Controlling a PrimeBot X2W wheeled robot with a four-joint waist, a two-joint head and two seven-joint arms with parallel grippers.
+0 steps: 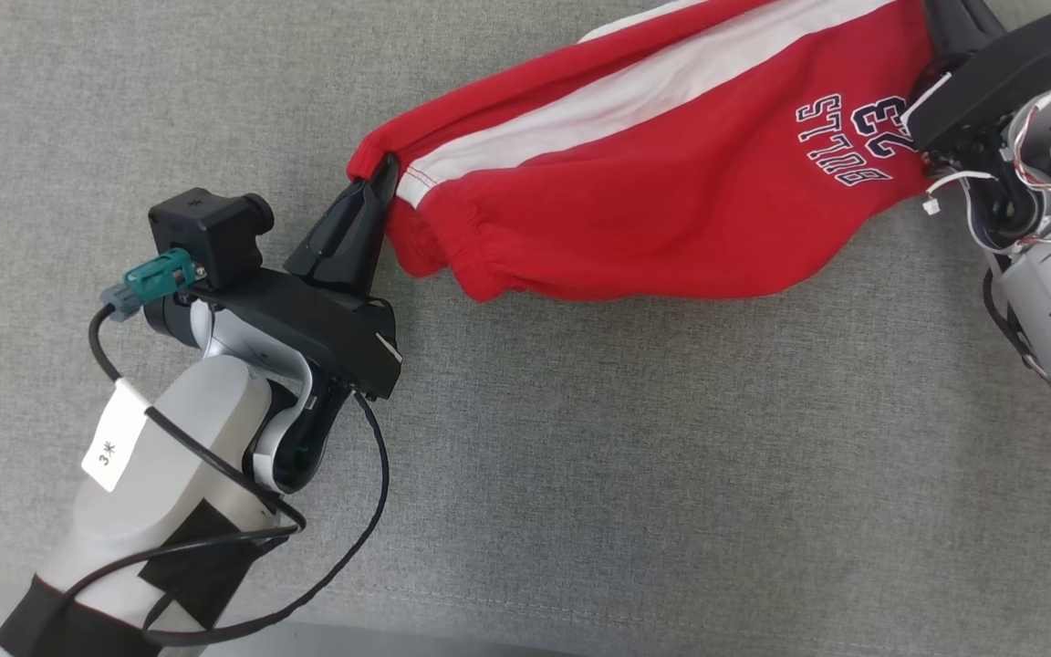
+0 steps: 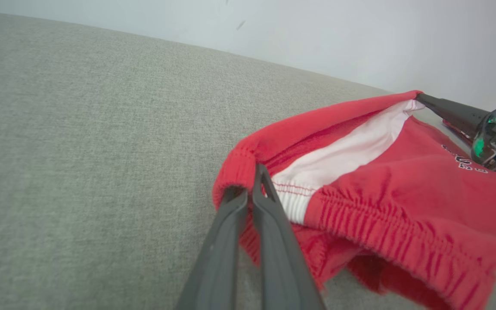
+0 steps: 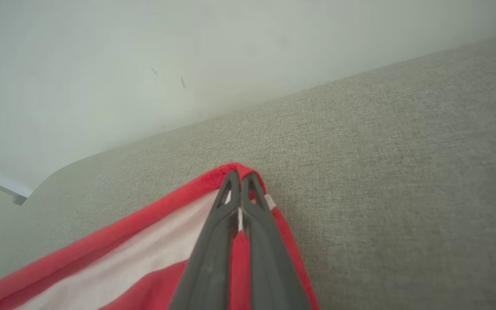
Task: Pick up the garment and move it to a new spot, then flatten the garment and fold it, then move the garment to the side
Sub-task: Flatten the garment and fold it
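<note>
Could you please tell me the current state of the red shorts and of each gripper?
shorts: held by two ends, sagging in the middle, not yet flattened or folded.
left gripper: shut on the elastic edge of the shorts.
right gripper: shut on the opposite end of the shorts.

Red, white-striped garment (image 1: 662, 201); grey cloth (image 1: 580, 474)
</note>
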